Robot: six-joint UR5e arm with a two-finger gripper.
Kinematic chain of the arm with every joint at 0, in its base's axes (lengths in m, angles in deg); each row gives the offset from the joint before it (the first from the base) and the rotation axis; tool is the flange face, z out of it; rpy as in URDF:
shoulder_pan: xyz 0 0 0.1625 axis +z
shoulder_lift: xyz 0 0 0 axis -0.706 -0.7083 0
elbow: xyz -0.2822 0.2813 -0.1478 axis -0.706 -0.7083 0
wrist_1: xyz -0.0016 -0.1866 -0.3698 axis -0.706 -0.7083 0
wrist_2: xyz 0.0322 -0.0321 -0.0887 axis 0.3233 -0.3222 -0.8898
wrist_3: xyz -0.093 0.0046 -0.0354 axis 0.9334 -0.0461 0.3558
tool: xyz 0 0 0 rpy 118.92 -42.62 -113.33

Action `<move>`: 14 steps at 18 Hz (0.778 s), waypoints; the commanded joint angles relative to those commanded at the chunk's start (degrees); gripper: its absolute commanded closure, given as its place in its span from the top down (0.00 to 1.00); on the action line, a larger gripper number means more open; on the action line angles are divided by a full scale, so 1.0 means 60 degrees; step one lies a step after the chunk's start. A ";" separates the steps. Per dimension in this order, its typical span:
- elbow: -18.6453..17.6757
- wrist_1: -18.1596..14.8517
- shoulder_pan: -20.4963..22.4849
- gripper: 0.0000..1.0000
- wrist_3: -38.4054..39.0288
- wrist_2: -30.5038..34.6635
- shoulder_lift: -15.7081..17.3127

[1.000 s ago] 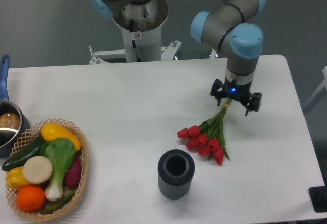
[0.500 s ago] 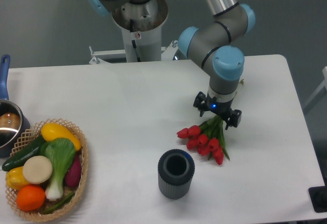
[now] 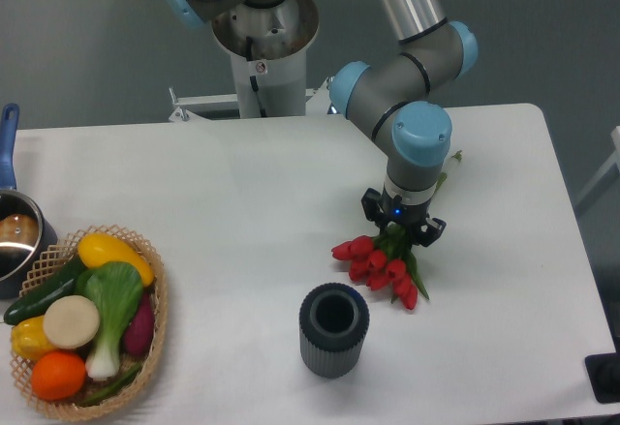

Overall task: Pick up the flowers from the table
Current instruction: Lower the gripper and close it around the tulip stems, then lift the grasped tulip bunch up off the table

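Note:
The flowers [image 3: 376,266], red tulips with green stems, lie on the white table [image 3: 252,212] right of centre, heads pointing front-left. A bit of stem and leaf shows beyond the arm at the back right. My gripper [image 3: 403,232] points straight down over the stems just behind the red heads, its fingers straddling them. The wrist hides most of the stems. The fingers look drawn in around the stems, but I cannot tell whether they are clamped.
A dark grey ribbed cylinder vase [image 3: 333,329] stands upright just in front-left of the flowers. A wicker basket [image 3: 150,343] of vegetables sits at the front left. A pot with a blue handle [image 3: 14,236] is at the left edge.
My gripper moved left and forward along the stems towards the tulip heads and came lower over them. The tulip heads shifted slightly left.

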 joint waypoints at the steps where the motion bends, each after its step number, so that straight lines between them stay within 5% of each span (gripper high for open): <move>1: 0.0146 -0.0015 0.0088 0.00 0.0016 -0.0044 0.0102; 8: 0.1112 -0.0249 0.0557 0.00 -0.0087 0.0015 0.0337; 14: 0.2649 -0.1798 0.0601 0.00 -0.0350 0.0029 0.0454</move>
